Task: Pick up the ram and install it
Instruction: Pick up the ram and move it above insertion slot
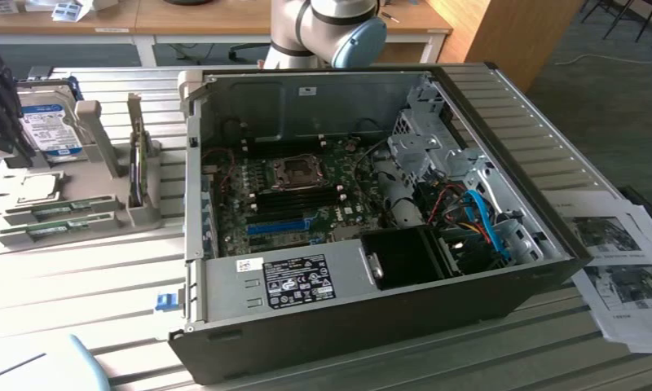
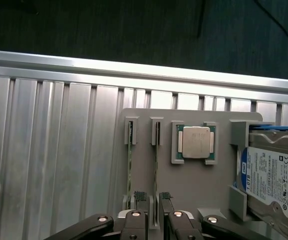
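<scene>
Light wooden desks (image 1: 196, 20) run along the upper left of the exterior frame, and a tall wooden panel (image 1: 500, 32) stands in the upper right. Beside it lies a grey-green carpet (image 1: 619, 106), with a pale cable (image 1: 603, 59) on it and dark chair legs (image 1: 631, 16) in the corner. The work table (image 1: 87, 277) is made of ribbed aluminium profiles and shines under bright light; in the wrist view the carpet beyond its edge looks dark
</scene>
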You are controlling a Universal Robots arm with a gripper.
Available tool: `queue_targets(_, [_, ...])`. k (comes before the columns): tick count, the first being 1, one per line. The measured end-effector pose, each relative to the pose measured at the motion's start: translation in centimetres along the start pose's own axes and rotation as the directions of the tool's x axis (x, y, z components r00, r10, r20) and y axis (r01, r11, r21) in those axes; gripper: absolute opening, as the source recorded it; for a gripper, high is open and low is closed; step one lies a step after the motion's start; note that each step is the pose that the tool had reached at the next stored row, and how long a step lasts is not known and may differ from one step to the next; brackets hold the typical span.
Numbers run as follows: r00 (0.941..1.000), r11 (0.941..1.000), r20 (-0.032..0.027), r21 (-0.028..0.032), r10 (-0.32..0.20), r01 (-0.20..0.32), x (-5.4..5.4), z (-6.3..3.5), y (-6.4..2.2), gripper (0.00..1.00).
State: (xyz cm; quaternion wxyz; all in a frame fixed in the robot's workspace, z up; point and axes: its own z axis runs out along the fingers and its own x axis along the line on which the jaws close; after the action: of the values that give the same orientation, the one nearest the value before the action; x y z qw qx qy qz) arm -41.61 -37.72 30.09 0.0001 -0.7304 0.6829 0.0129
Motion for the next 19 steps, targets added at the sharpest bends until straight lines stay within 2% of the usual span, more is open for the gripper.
queue_targets(19, [1.0,1.0,0.0,0.0,0.0,0.0,0.1,2.86,-0.05,0.23])
